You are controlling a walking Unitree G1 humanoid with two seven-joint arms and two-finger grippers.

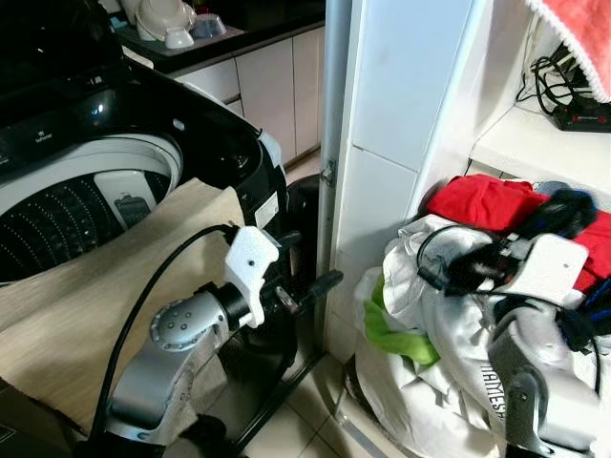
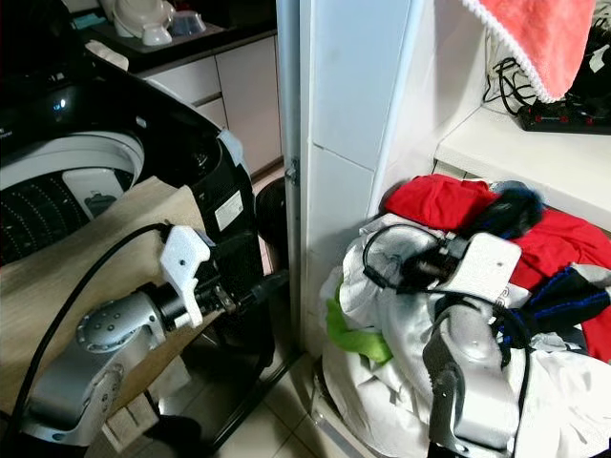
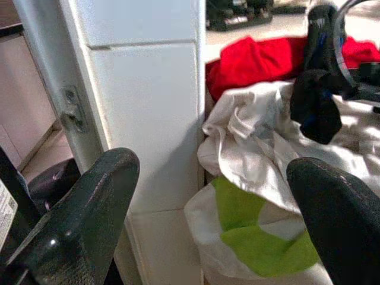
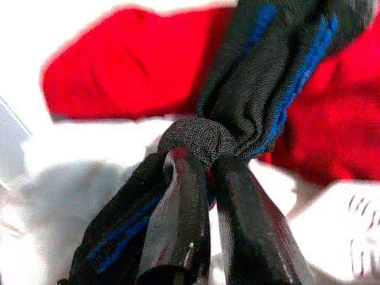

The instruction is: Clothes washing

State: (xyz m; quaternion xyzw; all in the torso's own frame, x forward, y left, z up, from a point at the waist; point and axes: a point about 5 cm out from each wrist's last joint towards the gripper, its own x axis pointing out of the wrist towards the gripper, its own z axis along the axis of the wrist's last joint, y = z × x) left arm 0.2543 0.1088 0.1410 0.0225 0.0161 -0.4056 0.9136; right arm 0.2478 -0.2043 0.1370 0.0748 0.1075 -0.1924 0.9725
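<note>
We see our right pincer (image 4: 205,169) clamped on a bunched fold of a black garment with blue stripes (image 4: 279,71), its two fingers (image 4: 178,219) pressed close together around the cloth. That garment lies on top of the laundry pile (image 2: 401,315) heaped to our right, just below a white shelf (image 2: 535,157). Beneath and behind it sits a red garment (image 1: 477,202), and under both spreads a crumpled white garment (image 3: 261,148) with a bright green piece (image 1: 396,334) tucked at its lower left side.

Our left pincer (image 1: 320,286) hangs empty with its fingers (image 3: 77,219) spread wide apart, pointing towards the white door frame (image 1: 382,124) that stands between the pile and the washing machine (image 1: 115,153). The top-loading machine is to our left with its lid up and the perforated drum (image 1: 57,224) visible. A beige wooden board sits in front of the machine, just beside our left arm. A pink towel (image 2: 539,38) hangs above the shelf, where a black power strip (image 1: 582,116) rests.
</note>
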